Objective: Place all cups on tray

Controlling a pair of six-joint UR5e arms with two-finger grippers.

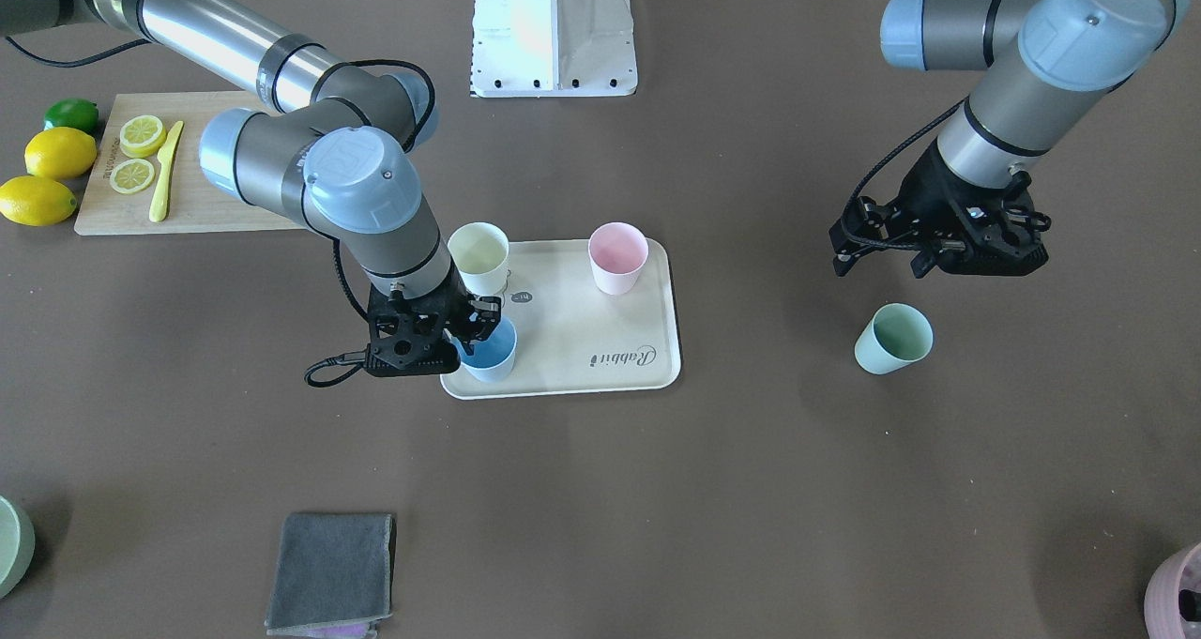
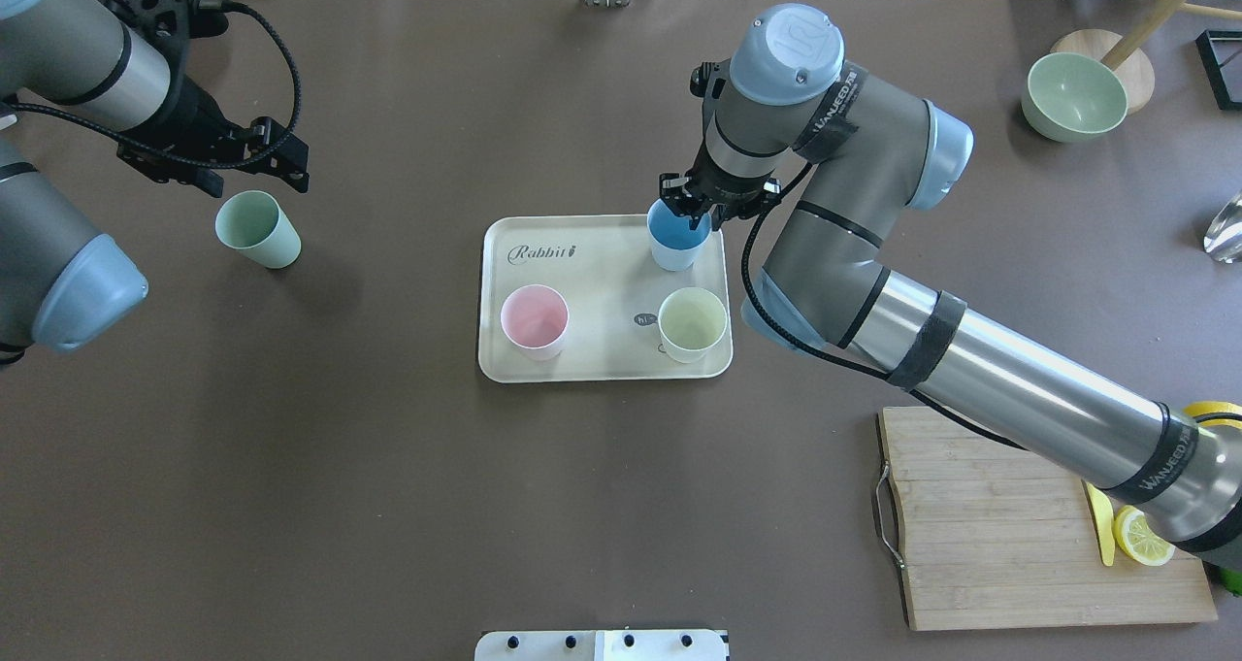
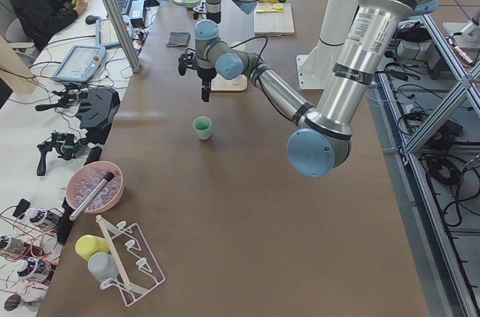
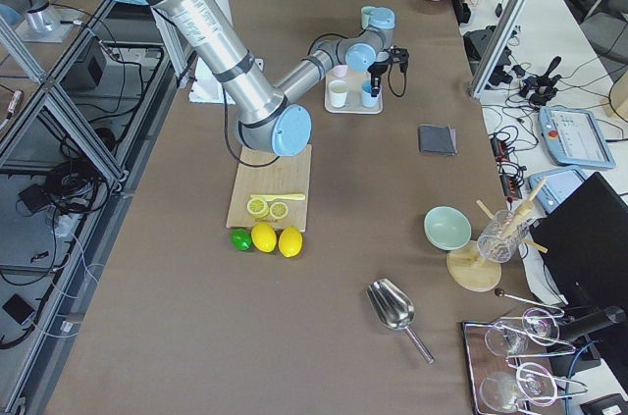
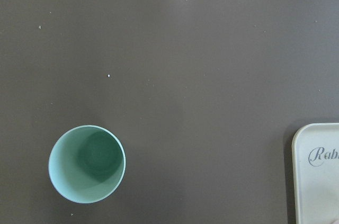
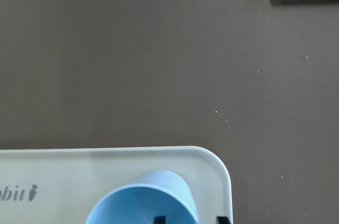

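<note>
The cream tray [image 1: 582, 339] [image 2: 602, 282] lies mid-table. The pink cup [image 1: 617, 256] [image 2: 534, 321], the pale yellow cup [image 1: 478, 256] [image 2: 692, 323] and the light blue cup [image 1: 493, 353] [image 2: 676, 239] stand upright on it. My right gripper [image 1: 474, 334] [image 2: 694, 213] is at the blue cup [image 6: 140, 200]. Its fingers straddle the rim, slightly apart from the wall, so it is open. The mint green cup [image 1: 893, 339] [image 2: 258, 228] [image 5: 87, 163] stands upright on the table, off the tray. My left gripper [image 1: 882, 266] [image 2: 254, 181] hovers open and empty just beyond it.
A wooden cutting board [image 1: 141, 165] with lemon slices and a yellow knife is on my right side, with lemons [image 1: 56, 156] beside it. A grey cloth [image 1: 330, 573], a pale green bowl [image 2: 1075, 96] and a mauve pot [image 1: 1178, 601] sit at the far side.
</note>
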